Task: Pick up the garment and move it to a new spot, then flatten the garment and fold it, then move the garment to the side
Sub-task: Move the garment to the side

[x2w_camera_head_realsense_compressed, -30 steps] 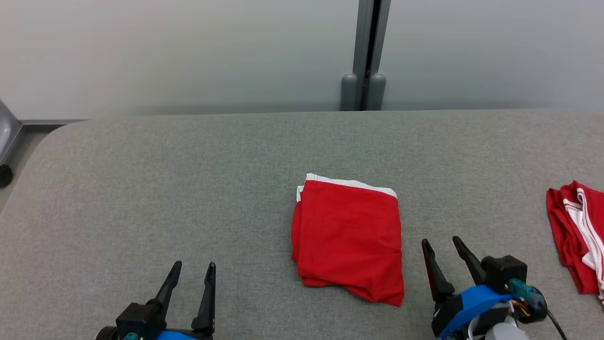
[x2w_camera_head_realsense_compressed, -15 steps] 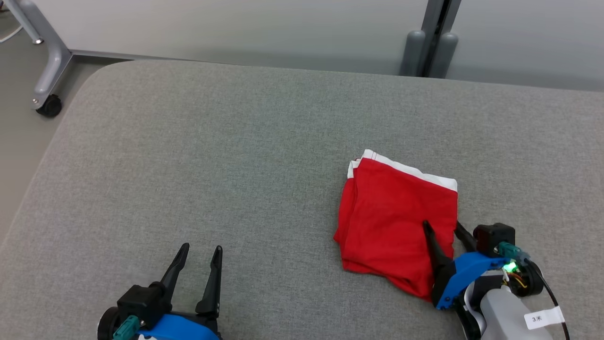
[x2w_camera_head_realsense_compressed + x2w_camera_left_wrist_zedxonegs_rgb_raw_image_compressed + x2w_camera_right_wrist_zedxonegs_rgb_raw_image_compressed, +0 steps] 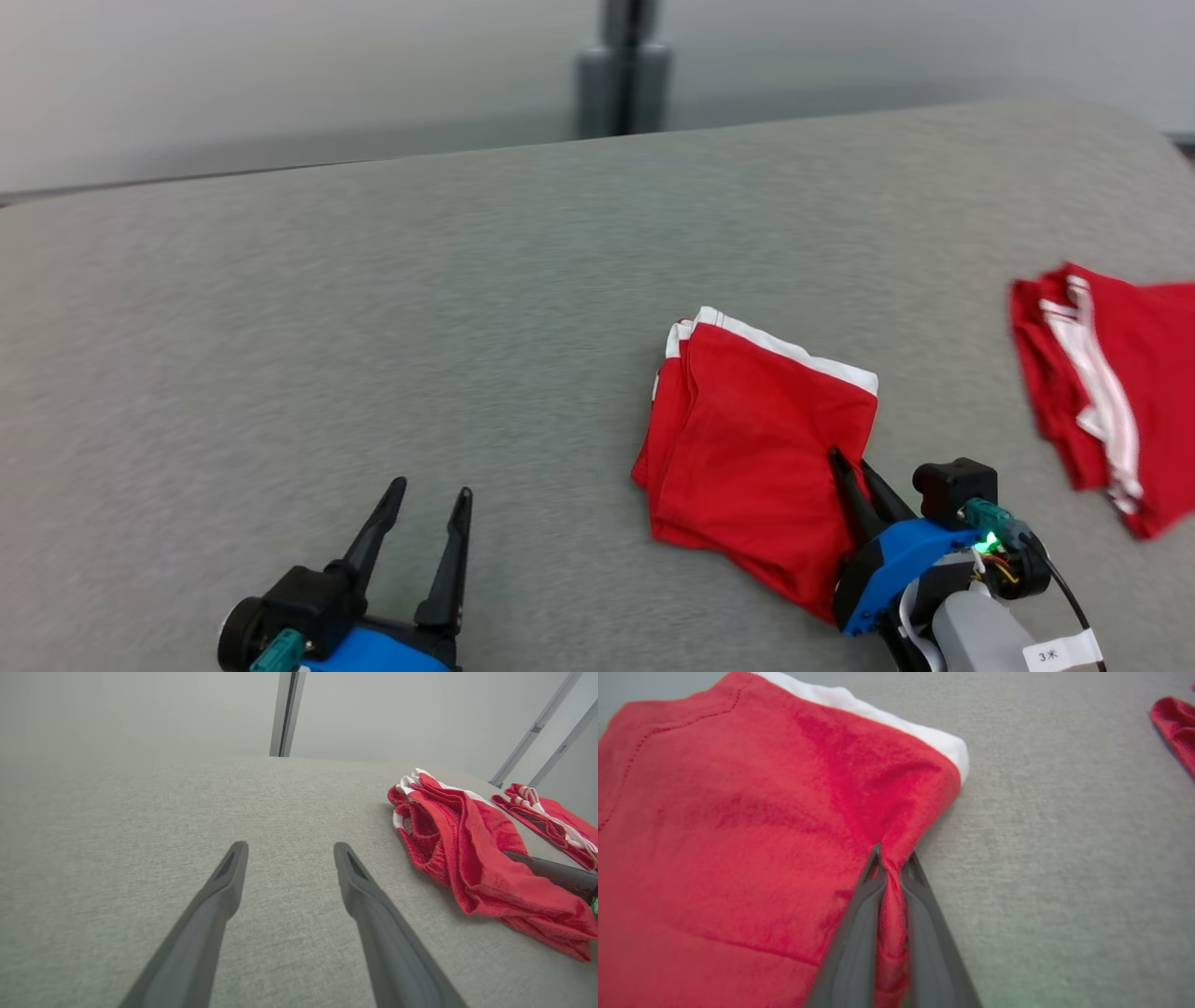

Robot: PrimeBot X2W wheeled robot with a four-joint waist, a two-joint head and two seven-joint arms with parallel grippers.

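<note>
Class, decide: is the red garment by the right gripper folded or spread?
Folded: the red garment lies as a compact rectangle, layered edges showing.

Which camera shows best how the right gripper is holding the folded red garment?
The right wrist view: up close, the right gripper, jaws shut, pinches a ridge of the folded red garment. The head view shows this small, from above; the left wrist view shows mostly the garment's side.

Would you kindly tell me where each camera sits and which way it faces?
Head view: on the head, facing forward and down at the table; left jaws open, right jaws shut on the folded garment.
Left wrist view: on that wrist, facing along its open jaws across the table.
Right wrist view: on that wrist, facing along its shut jaws at the folded garment.
Shared: all show the folded garment.
</note>
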